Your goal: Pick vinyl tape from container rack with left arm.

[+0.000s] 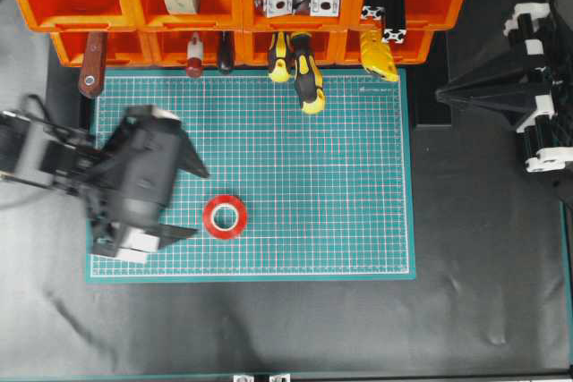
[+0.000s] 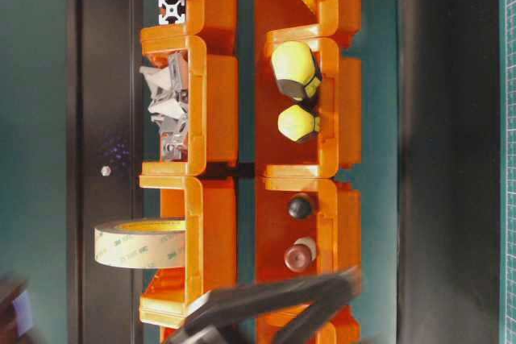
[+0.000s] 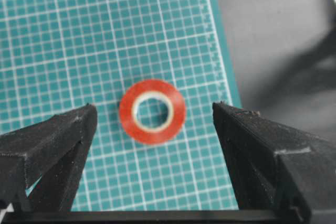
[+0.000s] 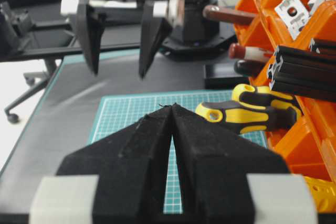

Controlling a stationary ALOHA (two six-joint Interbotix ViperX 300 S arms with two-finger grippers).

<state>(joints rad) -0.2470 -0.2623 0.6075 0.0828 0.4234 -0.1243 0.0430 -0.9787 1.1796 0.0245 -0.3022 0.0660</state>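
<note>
The red tape roll [image 3: 152, 112] lies flat on the green mat [image 3: 63, 35], just ahead of the left claw [image 3: 152, 129], whose jaws stand wide apart and empty.
</note>
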